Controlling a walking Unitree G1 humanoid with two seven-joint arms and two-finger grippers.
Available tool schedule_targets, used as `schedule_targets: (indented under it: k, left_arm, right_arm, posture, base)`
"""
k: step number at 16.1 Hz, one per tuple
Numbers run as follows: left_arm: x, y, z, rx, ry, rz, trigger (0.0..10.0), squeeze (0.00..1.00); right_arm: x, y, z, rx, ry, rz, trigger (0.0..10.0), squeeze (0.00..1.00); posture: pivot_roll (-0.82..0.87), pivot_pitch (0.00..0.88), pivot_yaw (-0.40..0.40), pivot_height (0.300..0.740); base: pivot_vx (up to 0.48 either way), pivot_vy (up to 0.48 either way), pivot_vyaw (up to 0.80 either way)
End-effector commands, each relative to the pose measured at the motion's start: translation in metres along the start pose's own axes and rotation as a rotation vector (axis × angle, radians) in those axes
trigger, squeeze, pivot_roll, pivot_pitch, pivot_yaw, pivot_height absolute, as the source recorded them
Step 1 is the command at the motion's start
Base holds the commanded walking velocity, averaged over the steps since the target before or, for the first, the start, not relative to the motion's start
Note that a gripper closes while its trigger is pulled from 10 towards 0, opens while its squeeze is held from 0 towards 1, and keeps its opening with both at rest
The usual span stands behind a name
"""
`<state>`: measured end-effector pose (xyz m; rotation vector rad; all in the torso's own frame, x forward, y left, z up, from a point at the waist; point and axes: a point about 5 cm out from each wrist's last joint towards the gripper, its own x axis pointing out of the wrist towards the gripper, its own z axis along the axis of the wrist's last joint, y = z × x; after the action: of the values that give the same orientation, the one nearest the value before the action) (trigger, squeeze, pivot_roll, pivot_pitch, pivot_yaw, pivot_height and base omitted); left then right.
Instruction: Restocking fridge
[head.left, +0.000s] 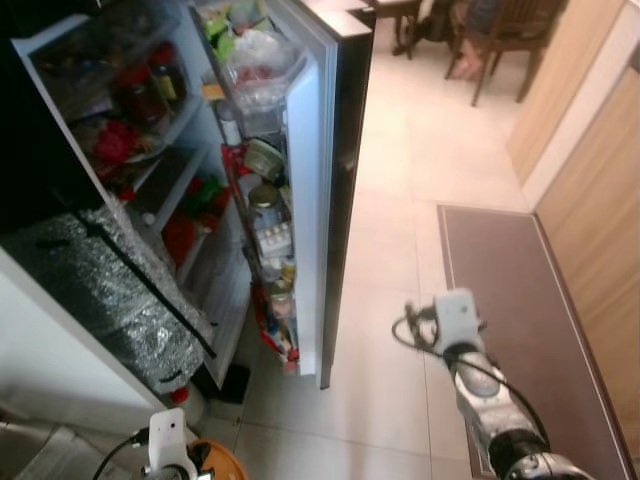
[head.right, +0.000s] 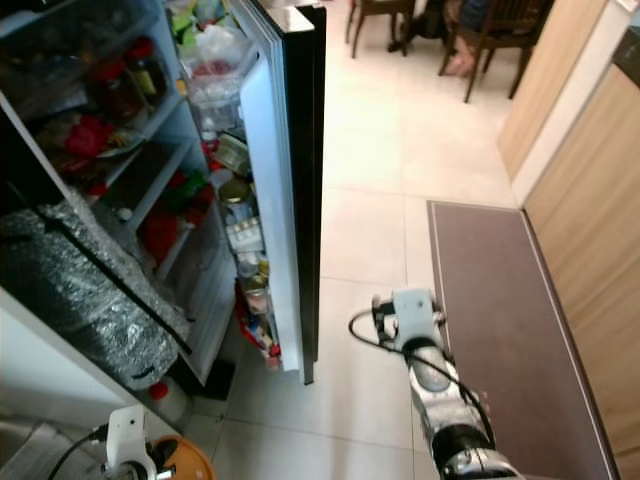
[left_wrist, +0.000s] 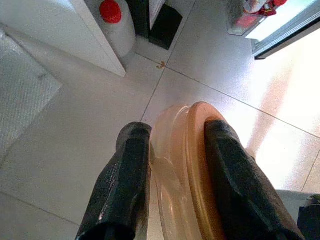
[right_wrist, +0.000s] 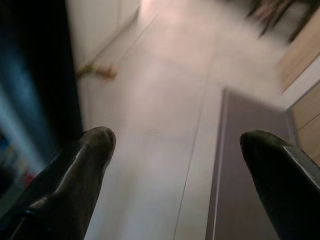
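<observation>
Left end effector (left_wrist: 170, 165) is clamped on an orange-lidded container (left_wrist: 187, 170), its two black fingers (left_wrist: 125, 180) pressing the translucent, smooth plastic body and the rounded lid rim. It hangs low over the pale tiled floor (left_wrist: 75, 135), with the open fridge (head.left: 150, 180) ahead and above it. The right end effector (right_wrist: 175, 165) is spread wide and empty, off to the other side beyond the fridge door (head.left: 320, 200), near a brown mat (head.left: 510, 300). The step in hand looks like carrying the container toward the fridge. Next calls for raising it to a free spot; the shelves and door racks look crowded with jars and bags, so the fit may be tight.
</observation>
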<state>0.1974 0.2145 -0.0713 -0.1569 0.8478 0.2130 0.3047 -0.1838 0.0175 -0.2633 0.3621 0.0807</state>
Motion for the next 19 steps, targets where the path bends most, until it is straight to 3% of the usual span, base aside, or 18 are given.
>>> schedule_targets:
  k: [1, 5, 12, 19]
  left_arm:
    - [-0.002, 0.006, -0.008, 0.004, 0.035, 0.011, 10.0, 0.0]
    - [-0.003, 0.011, -0.012, 0.013, 0.051, 0.015, 10.0, 0.0]
    - [-0.002, 0.003, -0.013, 0.024, 0.06, 0.008, 10.0, 0.0]
    - [-0.002, 0.005, -0.008, 0.033, 0.042, 0.008, 10.0, 0.0]
  right_arm:
    - [-0.003, 0.015, -0.016, -0.016, 0.105, 0.09, 10.0, 0.0]
    - [-0.005, 0.04, -0.006, -0.005, 0.037, 0.33, 10.0, 0.0]
    - [-0.006, 0.047, 0.017, 0.008, -0.095, 0.546, 10.0, 0.0]
    - [0.004, 0.025, 0.065, 0.034, -0.293, 0.488, 10.0, 0.0]
  posture:
    - [-0.13, 0.053, 0.006, 0.74]
    - [-0.13, 0.052, 0.01, 0.74]
    - [-0.13, 0.052, 0.012, 0.74]
    - [-0.13, 0.05, 0.019, 0.74]
  base:
    - [0.0, 0.0, 0.0]
    - [0.0, 0.0, 0.0]
    - [0.0, 0.0, 0.0]
    - [0.0, 0.0, 0.0]
